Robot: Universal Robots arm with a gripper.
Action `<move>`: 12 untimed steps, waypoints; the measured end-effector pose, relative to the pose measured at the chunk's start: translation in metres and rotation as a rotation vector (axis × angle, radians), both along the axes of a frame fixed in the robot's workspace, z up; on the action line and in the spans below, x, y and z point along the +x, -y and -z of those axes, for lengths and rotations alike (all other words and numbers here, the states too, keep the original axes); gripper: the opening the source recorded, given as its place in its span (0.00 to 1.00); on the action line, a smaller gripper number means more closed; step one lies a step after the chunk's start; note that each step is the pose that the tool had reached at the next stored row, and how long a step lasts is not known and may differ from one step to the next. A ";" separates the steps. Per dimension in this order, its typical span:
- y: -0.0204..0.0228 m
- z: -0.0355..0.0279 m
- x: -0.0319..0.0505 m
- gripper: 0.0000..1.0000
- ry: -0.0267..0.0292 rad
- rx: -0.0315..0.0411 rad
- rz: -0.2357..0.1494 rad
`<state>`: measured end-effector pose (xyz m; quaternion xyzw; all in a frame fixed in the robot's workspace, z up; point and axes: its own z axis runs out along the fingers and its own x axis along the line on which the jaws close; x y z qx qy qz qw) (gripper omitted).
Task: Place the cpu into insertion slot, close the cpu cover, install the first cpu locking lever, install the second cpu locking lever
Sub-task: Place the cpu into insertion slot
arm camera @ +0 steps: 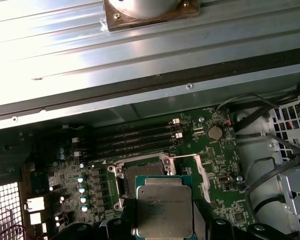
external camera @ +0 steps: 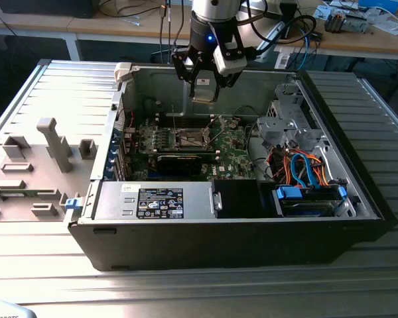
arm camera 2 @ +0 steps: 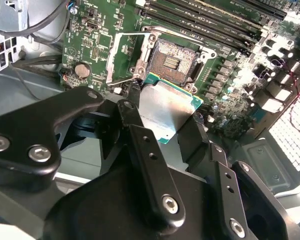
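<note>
Above dark sq. insertion slot (arm camera 2: 172, 62), black claw (arm camera 2: 165, 114) grips flat silvery cpu (arm camera: 164, 210) (green-gold rim); metal cpu cover (arm camera 2: 114, 57) open.

cpu (arm camera 2: 166, 107) lower edge hidden behind tool fingers (arm camera 2: 147, 155); insertion slot (arm camera: 142, 169) partly covered by cpu

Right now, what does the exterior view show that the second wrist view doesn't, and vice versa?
Exterior view adds the whole open computer case, its power supply and the orange and blue cables. Second wrist view adds the insertion slot's contact grid, the cpu cover swung off it, a coin battery. Both: the gripper shut on the cpu over the green motherboard.
</note>
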<state>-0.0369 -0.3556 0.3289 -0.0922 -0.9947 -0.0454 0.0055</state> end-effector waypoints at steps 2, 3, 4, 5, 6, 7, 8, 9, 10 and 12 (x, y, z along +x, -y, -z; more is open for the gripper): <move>0.0000 0.0000 0.0000 0.54 0.0000 0.0000 0.003; 0.0000 0.0000 0.0000 0.54 0.0000 0.0000 0.005; 0.0000 0.0000 0.0000 0.54 0.0000 0.0001 0.006; 0.0000 0.0000 0.0000 0.54 0.0000 0.0000 0.008; 0.0000 0.0000 0.0000 0.54 0.0000 0.0000 0.009; 0.0000 0.0001 0.0000 0.54 0.0000 0.0000 0.011; 0.0000 0.0001 0.0000 0.54 0.0000 0.0000 0.012; 0.0000 0.0001 0.0000 0.54 0.0000 0.0000 0.013; 0.0000 0.0001 0.0000 0.54 0.0000 0.0000 0.015; 0.0000 0.0001 0.0000 0.54 0.0001 0.0000 0.017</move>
